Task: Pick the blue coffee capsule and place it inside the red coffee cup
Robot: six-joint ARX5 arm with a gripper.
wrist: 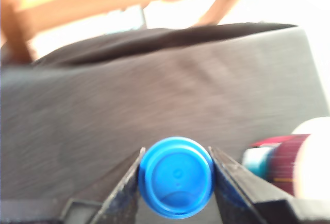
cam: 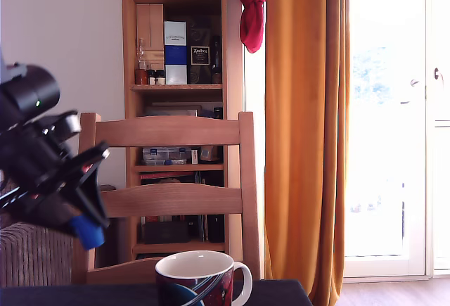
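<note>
The blue coffee capsule (wrist: 176, 176) is clamped between my two dark fingers, its round end facing the wrist camera. In the exterior view the same capsule (cam: 87, 232) hangs in the air at the view's left, held by my gripper (cam: 86, 227), which is low over the table. The red coffee cup (cam: 199, 278) stands on the dark table at the bottom centre of the exterior view, white inside, with its handle toward the view's right. In the wrist view a slice of the cup (wrist: 296, 162) shows beside one finger. My gripper (wrist: 176, 180) is to the exterior view's left of the cup.
A wooden chair (cam: 172, 197) stands right behind the table, its back rising above the cup. Behind it are a bookshelf (cam: 176, 74) and an orange curtain (cam: 306, 130). The dark tablecloth (wrist: 154, 95) covers the table; its edge (cam: 299, 288) ends just past the cup.
</note>
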